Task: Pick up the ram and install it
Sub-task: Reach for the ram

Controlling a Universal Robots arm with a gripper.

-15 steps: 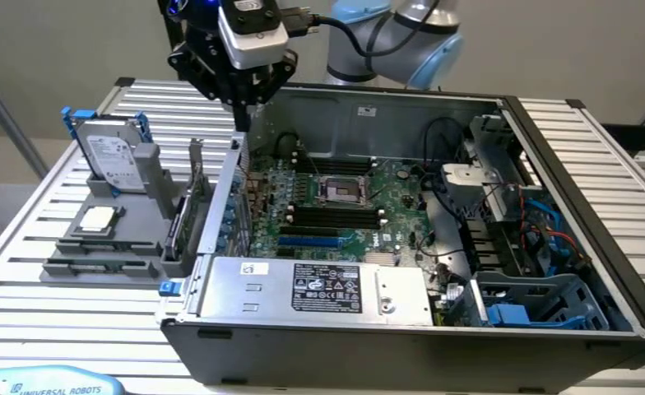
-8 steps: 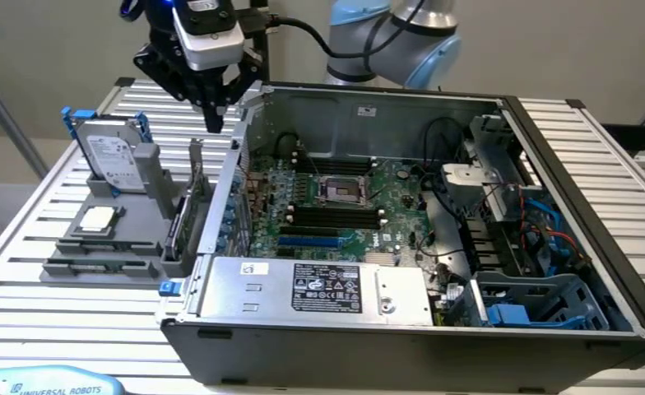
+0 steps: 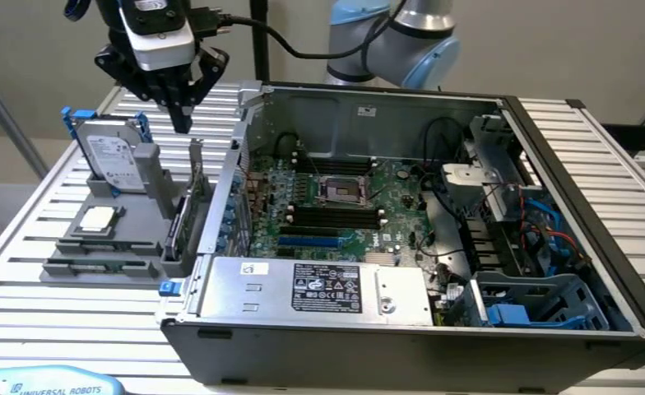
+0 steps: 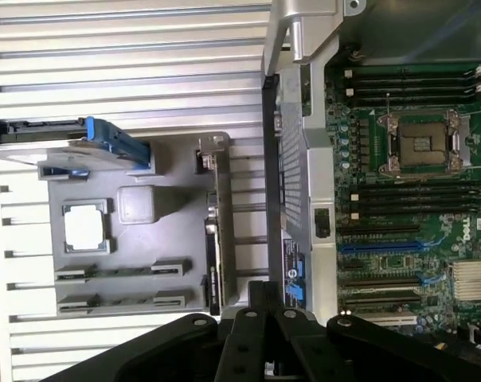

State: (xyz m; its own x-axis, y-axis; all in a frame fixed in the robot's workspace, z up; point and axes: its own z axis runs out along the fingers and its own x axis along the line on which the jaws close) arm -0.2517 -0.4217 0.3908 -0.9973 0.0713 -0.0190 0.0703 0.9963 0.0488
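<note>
0% done, by the look of it: ram (image 3: 98, 266) lies in gray holder (image 3: 65, 244) on tabletop (image 3: 37, 329), mobo slots (image 3: 328, 216) empty. Pincer (image 3: 180, 123) above holder, closed, gripping nothing.

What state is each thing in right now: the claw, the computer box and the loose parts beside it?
gripper: shut, empty, above the parts holder.
ram: lying in the holder, not picked up.
computer case: open, side off.
memory slots: empty.
processor socket: empty.
processor chip: lying flat in the holder.
hard drive: standing upright in the holder.
</note>
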